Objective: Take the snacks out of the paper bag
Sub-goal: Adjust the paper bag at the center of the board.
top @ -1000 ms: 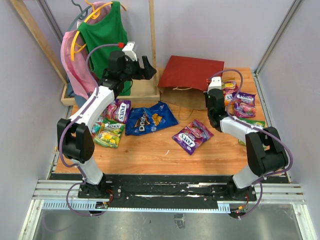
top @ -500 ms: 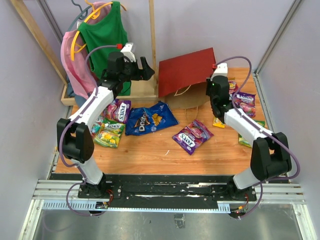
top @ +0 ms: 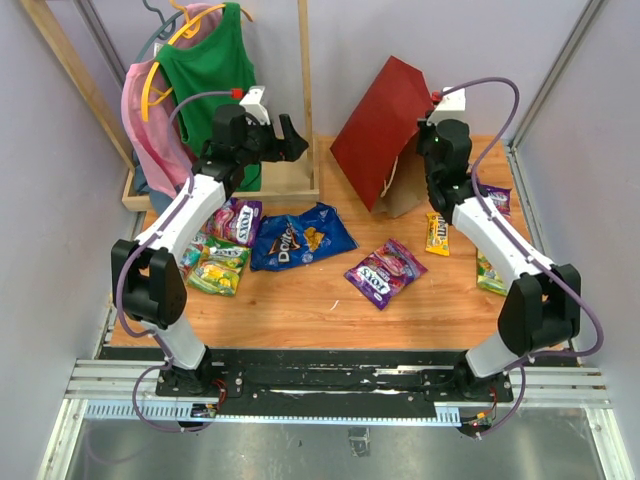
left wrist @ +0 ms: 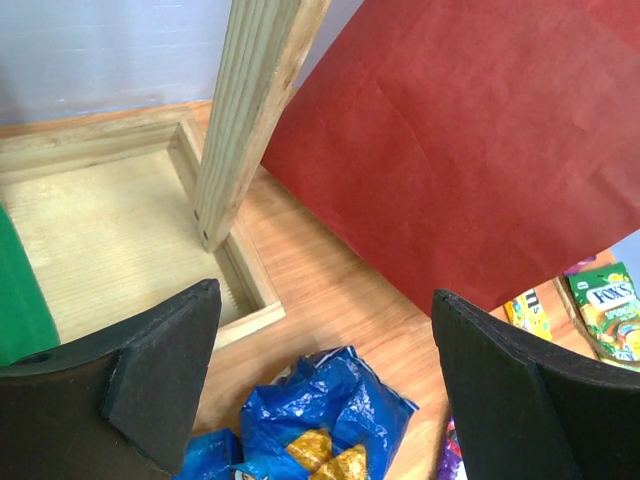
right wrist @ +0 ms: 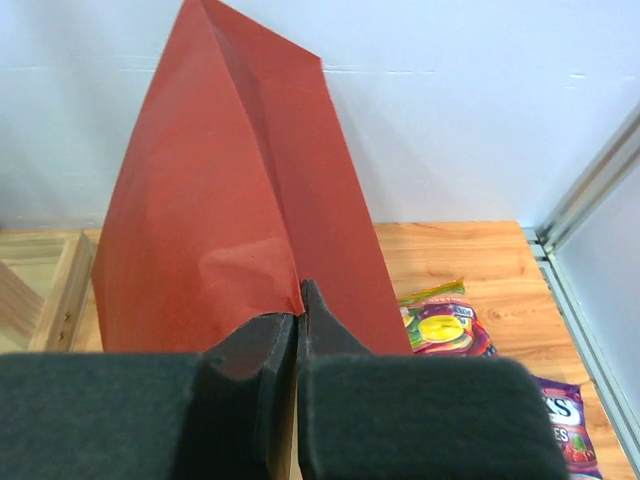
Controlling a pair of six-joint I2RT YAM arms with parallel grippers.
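The right fingers (right wrist: 299,335) are pinched shut on an edge of the paper bag (right wrist: 230,200), which stands tilted. The left fingers (top: 290,137) gape wide, empty, apart from it.

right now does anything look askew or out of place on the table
The paper bag is upended. It leans steeply, mouth toward the table and closed end in the air, pinched by the right end effector. Snacks lie scattered around it, such as the Doritos bag and the yellow bar.
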